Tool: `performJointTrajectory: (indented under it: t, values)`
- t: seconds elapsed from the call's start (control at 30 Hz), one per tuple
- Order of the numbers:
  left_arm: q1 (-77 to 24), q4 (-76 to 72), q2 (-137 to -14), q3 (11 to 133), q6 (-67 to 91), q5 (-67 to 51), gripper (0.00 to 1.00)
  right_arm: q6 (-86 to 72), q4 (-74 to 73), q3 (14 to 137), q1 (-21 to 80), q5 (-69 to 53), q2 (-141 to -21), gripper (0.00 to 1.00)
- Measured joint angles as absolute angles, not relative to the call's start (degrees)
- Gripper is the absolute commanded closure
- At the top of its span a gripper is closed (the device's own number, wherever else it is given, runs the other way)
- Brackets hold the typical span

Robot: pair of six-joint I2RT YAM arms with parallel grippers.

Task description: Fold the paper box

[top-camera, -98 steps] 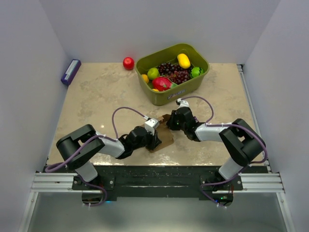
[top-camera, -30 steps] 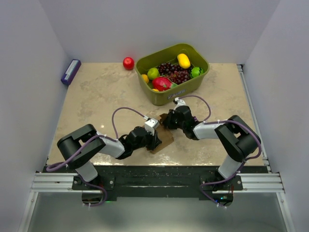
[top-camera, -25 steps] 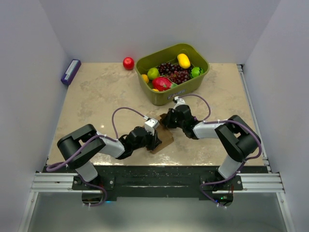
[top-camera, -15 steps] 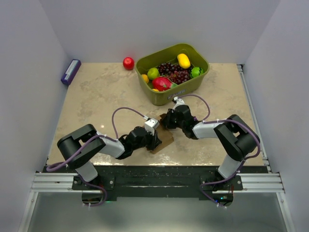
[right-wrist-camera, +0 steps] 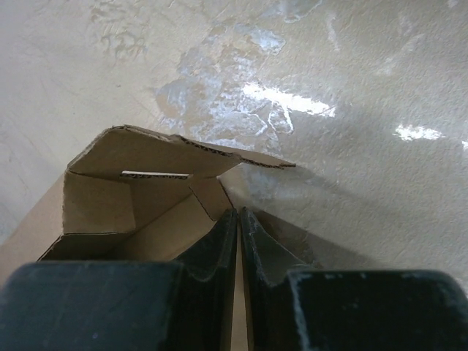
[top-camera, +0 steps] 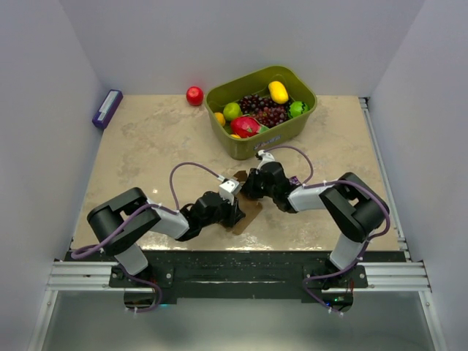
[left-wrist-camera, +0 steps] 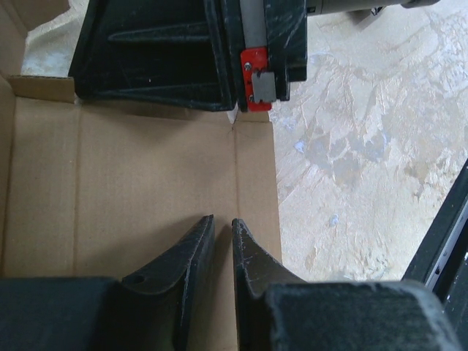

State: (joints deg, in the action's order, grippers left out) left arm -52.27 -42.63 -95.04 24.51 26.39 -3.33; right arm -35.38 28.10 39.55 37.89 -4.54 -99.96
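Observation:
The paper box (top-camera: 249,213) is a brown die-cut sheet, partly folded, lying between my two arms near the front of the table. My left gripper (top-camera: 234,208) is over its left side. In the left wrist view the jaws (left-wrist-camera: 221,219) leave only a narrow slit, tips down on a flat creased panel (left-wrist-camera: 146,168). My right gripper (top-camera: 248,187) is at the box's far edge, shut on a raised wall. In the right wrist view its fingers (right-wrist-camera: 239,213) pinch that thin wall edge-on, with folded flaps (right-wrist-camera: 124,190) standing to the left.
An olive-green bin (top-camera: 310,96) of fruit stands behind the right gripper. A red apple (top-camera: 194,96) lies left of it and a purple box (top-camera: 107,108) sits at the far-left edge. The right gripper's body (left-wrist-camera: 183,51) is just beyond the panel.
My right gripper has shifted a little left, taking the pinched wall with it, and a flap now stands up beside it. The left arm has not moved.

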Motion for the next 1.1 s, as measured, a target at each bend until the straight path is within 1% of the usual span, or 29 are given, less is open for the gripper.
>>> performJointTrajectory:
  t: [0.13, 0.23, 0.27, 0.33, 0.37, 0.43, 0.47, 0.57, 0.67, 0.9, 1.03, 1.1]
  values:
    - [-52.3, -42.8, -95.2, 24.5, 26.4, -3.4, 0.79, -35.6, 28.2, 39.6, 38.3, -4.6, -100.0, 0.84]
    - [-52.3, -42.8, -95.1, 24.5, 26.4, -3.4, 0.77, -35.9, 27.9, 39.6, 38.3, -4.5, -99.9, 0.73]
    - [-52.3, -42.7, -95.1, 24.5, 26.3, -3.5, 0.74, -35.8, 27.4, 39.7, 38.3, -4.4, -99.7, 0.64]
    - [-52.3, -41.8, -94.7, 24.8, 26.1, -3.7, 0.7, -35.6, 25.7, 39.9, 38.2, -4.0, -98.6, 0.54]
    - [-52.3, -40.6, -94.0, 25.0, 25.8, -3.8, 0.63, -35.5, 24.6, 40.0, 38.0, -3.9, -97.8, 0.46]
    - [-52.3, -37.5, -92.1, 25.0, 25.3, -4.0, 0.55, -34.8, 22.4, 40.0, 37.5, -3.4, -95.5, 0.41]
    - [-52.4, -35.0, -90.4, 25.0, 24.7, -3.9, 0.48, -34.5, 21.1, 40.0, 37.0, -3.2, -94.1, 0.39]
    - [-52.6, -29.1, -86.8, 25.5, 23.2, -3.8, 0.4, -33.1, 18.7, 40.0, 35.2, -2.4, -90.0, 0.37]
    - [-52.6, -23.0, -82.6, 27.2, 21.6, -3.6, 0.37, -31.7, 16.9, 40.0, 33.0, -2.4, -86.7, 0.37]
    - [-52.6, -8.1, -71.4, 35.0, 17.5, -2.4, 0.33, -28.2, 14.6, 39.7, 29.8, -3.6, -82.2, 0.36]
    - [-52.6, 3.7, -67.5, 42.6, 14.1, 1.7, 0.31, -27.4, 14.4, 38.6, 29.8, -5.4, -81.0, 0.36]
    - [-52.6, 8.4, -67.7, 46.3, 12.2, 4.2, 0.31, -27.4, 14.5, 38.1, 29.8, -6.2, -80.9, 0.36]
